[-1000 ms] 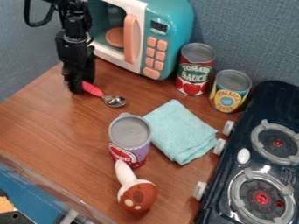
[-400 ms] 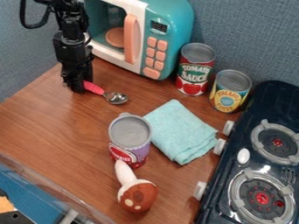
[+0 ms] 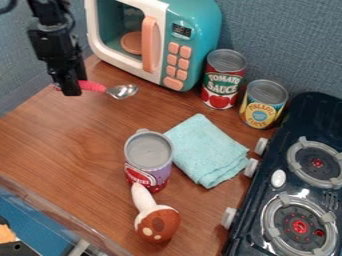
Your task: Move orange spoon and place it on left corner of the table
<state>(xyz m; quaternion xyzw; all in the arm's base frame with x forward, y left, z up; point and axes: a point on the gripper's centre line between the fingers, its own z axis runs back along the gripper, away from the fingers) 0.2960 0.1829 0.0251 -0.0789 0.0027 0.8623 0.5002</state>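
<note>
Toy mushroom (image 3: 157, 224): nearest me, brown spotted cap toward me, white stem pointing away.
Stove (image 3: 294, 189): dark, two burners, along the right side.
Purple-and-red can (image 3: 148, 152): upright, just beyond the mushroom.
Cloth (image 3: 206, 150): light blue, folded, beside that can on the bench (image 3: 73, 140).
Yellow-label can (image 3: 264, 104): upright, beyond the cloth.
Orange spoon (image 3: 93, 86): at far left, reddish handle leftward, metal bowl rightward; contact with wood, cannot tell.
Pincer (image 3: 69, 90): clamped on the spoon's handle.
Tomato can (image 3: 222, 82): upright, near the microwave.
Microwave (image 3: 198, 22): teal and white, at the back.
</note>
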